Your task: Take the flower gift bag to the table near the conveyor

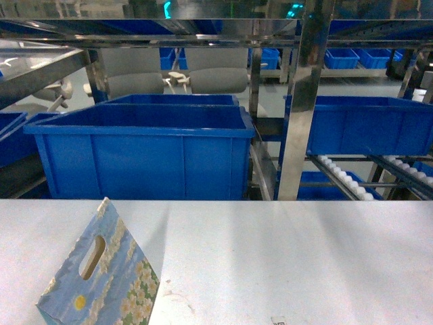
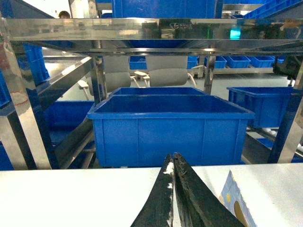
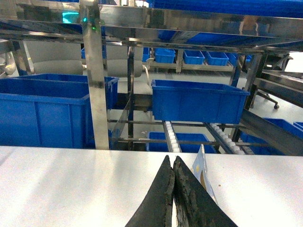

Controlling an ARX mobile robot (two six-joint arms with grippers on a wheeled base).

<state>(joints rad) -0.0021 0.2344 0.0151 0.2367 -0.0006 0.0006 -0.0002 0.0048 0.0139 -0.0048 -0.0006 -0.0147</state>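
1 flower gift bag, 1 table

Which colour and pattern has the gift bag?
Sky-blue gift bag with white-yellow flowers; head view.

We see the flower gift bag standing upright at the lower left of the pale grey surface. Beyond the far edge stands a large blue bin, and to its right the steel-framed conveyor with its sloping white rollers.
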